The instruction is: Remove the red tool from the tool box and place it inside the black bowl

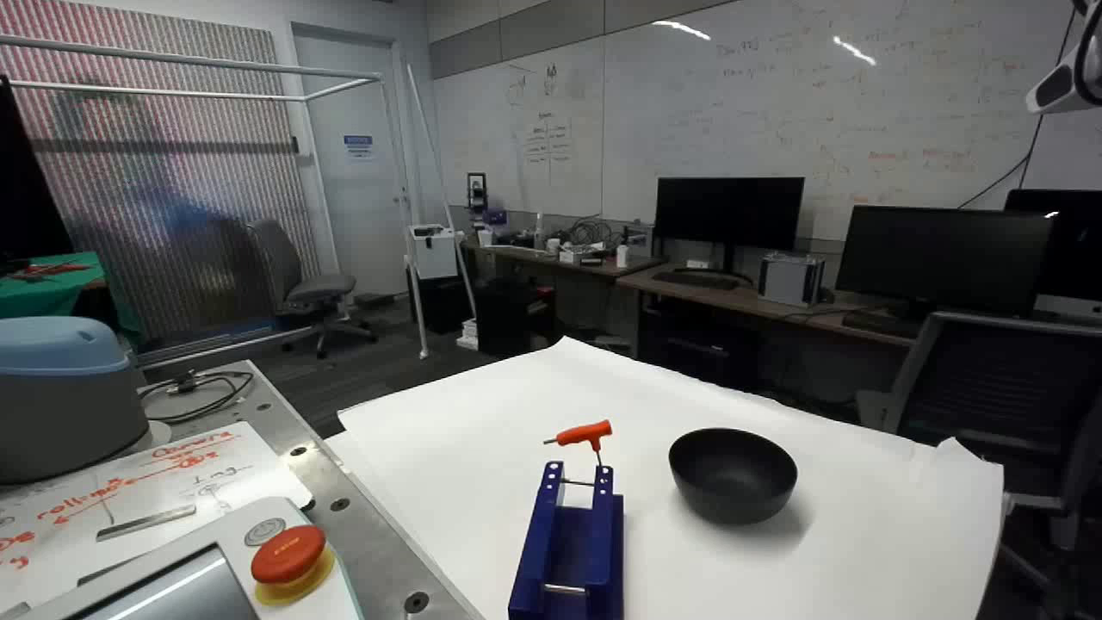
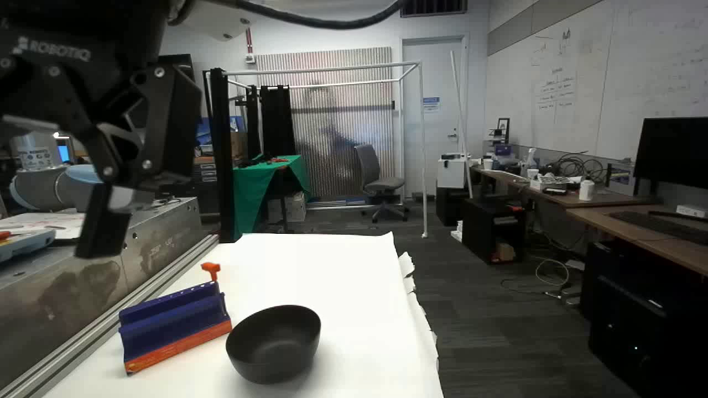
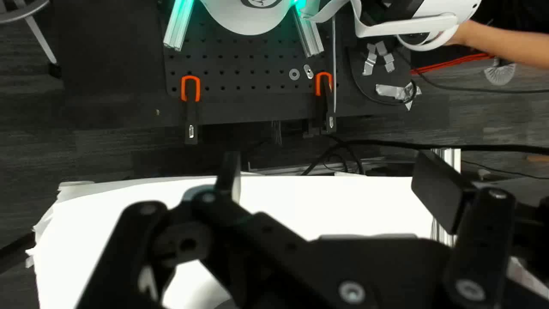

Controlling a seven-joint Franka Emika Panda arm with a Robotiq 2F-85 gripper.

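Exterior view: the red-orange T-handled tool (image 1: 588,433) is seemingly slotted into the narrow dark-blue plastic box (image 1: 572,538), left of the round black bowl (image 1: 733,478). The black gripper (image 3: 332,184) is spread wide.

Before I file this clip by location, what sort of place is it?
Probably a robotics lab that doubles as office space: there is a robot hand, a written-on whiteboard and a computer monitor on a desk.
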